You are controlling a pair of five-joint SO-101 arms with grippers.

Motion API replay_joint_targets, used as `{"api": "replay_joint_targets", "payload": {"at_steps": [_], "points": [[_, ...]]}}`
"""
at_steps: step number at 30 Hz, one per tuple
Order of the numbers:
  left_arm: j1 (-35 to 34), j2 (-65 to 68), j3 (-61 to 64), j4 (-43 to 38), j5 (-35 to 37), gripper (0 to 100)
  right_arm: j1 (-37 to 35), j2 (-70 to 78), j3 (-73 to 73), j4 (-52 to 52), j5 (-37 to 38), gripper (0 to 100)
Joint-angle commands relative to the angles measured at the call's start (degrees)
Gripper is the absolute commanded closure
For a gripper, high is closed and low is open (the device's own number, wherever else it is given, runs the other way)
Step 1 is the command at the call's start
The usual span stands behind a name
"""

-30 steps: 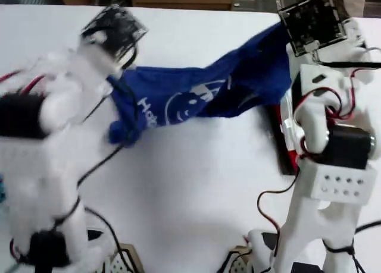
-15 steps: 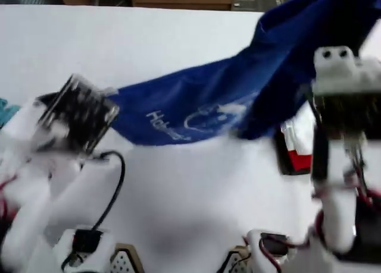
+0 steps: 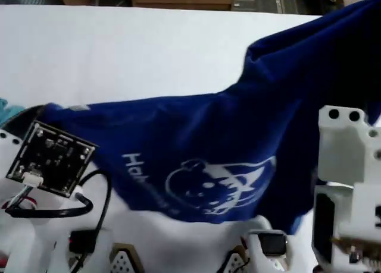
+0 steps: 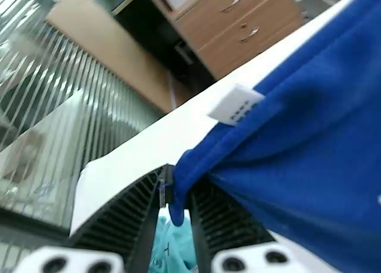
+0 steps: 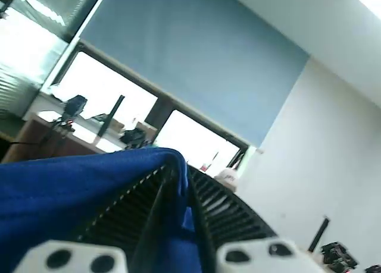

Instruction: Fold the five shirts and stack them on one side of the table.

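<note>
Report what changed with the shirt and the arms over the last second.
The blue shirt went from bunched low over the table to lifted and stretched wide, closer to the high camera. Both arms drew back toward the near edge, spreading it. Unchanged: the shirt spans the two arms, with the left gripper and right gripper shut on its edges.

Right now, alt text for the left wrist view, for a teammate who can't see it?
The left gripper pinches an edge of the blue shirt, whose white tag shows near the grip. Behind are the white table, teal cloth and wooden drawers.
</note>
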Motion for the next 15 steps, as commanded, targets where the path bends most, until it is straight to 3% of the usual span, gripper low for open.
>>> {"api": "replay_joint_targets", "payload": {"at_steps": [1,9,15], "points": [[-3.9,-0.2,-0.9,-0.3,-2.6,98,-0.7,2.9,-1.2,0.4,-0.8,97.8],[-6.8,-0.6,8.0,-2.9,-6.0,98,-0.8,8.4,0.2,2.5,-1.1,97.8],[-6.9,-0.6,1.8,-2.6,-5.9,98,-0.8,5.4,0.4,2.8,-1.2,97.8]]}}
